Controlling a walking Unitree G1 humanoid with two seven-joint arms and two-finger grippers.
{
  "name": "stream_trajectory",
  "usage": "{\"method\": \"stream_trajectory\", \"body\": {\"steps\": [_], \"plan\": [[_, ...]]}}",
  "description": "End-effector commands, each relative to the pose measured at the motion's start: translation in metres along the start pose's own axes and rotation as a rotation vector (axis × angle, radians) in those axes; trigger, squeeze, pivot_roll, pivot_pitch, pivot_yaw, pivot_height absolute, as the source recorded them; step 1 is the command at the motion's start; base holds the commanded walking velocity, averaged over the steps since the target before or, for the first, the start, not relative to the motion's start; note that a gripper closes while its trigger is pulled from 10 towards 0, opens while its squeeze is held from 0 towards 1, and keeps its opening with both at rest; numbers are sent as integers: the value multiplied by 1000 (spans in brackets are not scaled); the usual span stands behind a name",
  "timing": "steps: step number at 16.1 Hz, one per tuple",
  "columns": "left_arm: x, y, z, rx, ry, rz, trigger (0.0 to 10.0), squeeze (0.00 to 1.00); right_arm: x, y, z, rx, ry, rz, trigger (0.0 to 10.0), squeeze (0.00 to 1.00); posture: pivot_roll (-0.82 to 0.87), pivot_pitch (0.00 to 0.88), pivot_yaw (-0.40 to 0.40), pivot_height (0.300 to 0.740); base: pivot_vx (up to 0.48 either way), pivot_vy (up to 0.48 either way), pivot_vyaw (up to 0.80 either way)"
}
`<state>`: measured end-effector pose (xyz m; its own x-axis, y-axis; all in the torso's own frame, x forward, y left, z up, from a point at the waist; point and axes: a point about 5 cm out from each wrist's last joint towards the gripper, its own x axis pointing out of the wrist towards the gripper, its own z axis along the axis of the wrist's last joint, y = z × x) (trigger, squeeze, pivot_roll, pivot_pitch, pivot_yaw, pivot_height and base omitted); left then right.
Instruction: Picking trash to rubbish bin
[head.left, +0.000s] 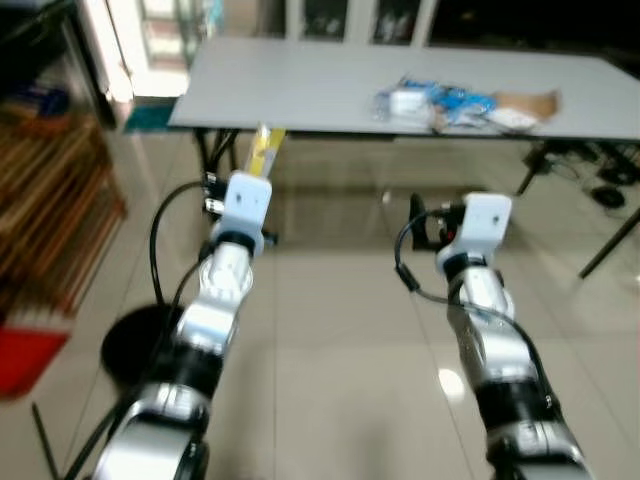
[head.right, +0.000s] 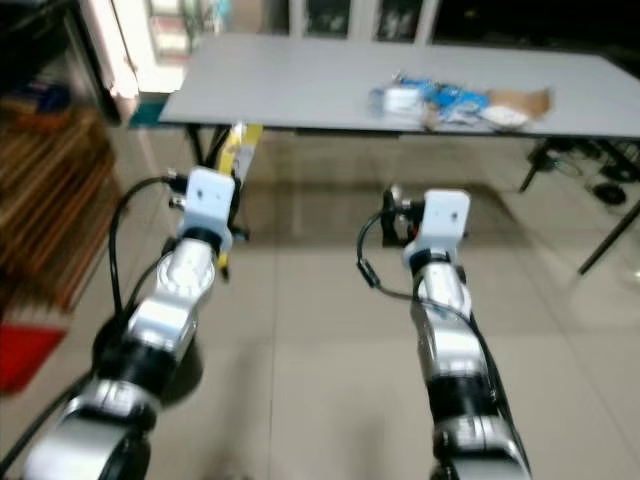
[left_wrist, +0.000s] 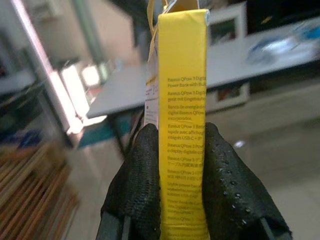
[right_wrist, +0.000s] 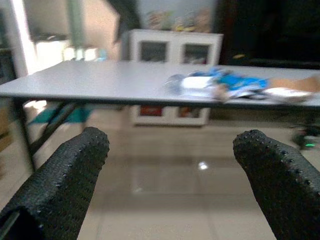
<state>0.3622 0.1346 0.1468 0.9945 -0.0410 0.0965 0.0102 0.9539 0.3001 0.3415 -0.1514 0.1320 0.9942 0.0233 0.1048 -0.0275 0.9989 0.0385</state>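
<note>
A tall yellow box (left_wrist: 182, 100) with small printed text stands upright in my left gripper (left_wrist: 182, 137), whose black fingers (left_wrist: 142, 185) are shut on its sides. In the left eye view the yellow box (head.left: 263, 150) sticks up beyond the left wrist, near the table's front edge. My right gripper (right_wrist: 170, 150) is open and empty, held over the floor and facing the table. A pile of trash (head.left: 460, 103), blue-and-white wrappers and a brown piece, lies on the grey table (head.left: 300, 80). A round black bin (head.left: 135, 340) sits on the floor by my left arm.
A wooden rack (head.left: 50, 200) and a red thing (head.left: 25, 355) are at the left. Black table legs (head.left: 610, 245) slant down at the right, with cables behind them. A white cabinet (right_wrist: 172, 47) stands behind the table. Glossy tiled floor (head.left: 340, 330) lies between me and the table.
</note>
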Motion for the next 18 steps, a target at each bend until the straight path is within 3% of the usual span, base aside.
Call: {"method": "stream_trajectory", "body": {"steps": [1, 14, 17, 18], "plan": [[1, 0, 0, -11, 8, 4, 10000, 0, 1, 0, -1, -1, 12, 12, 10000, 0, 0, 32, -50, 740, 0, 0, 800], [-1, -2, -3, -18, 7, 1, 10000, 0, -1, 17, -7, -2, 36, 125, 10000, 0, 7, 3, -52, 740, 0, 0, 800], [-5, -2, -19, 5, 55, -28, 10000, 0, -5, 13, -28, -19, 130, 125, 10000, 0, 11, 7, -56, 740, 0, 0, 533], [-11, 2, -36, 2, 112, -29, 10000, 0, -11, 8, -44, -23, 205, 109, 10000, 0, 12, 16, -57, 740, 0, 0, 0]]}}
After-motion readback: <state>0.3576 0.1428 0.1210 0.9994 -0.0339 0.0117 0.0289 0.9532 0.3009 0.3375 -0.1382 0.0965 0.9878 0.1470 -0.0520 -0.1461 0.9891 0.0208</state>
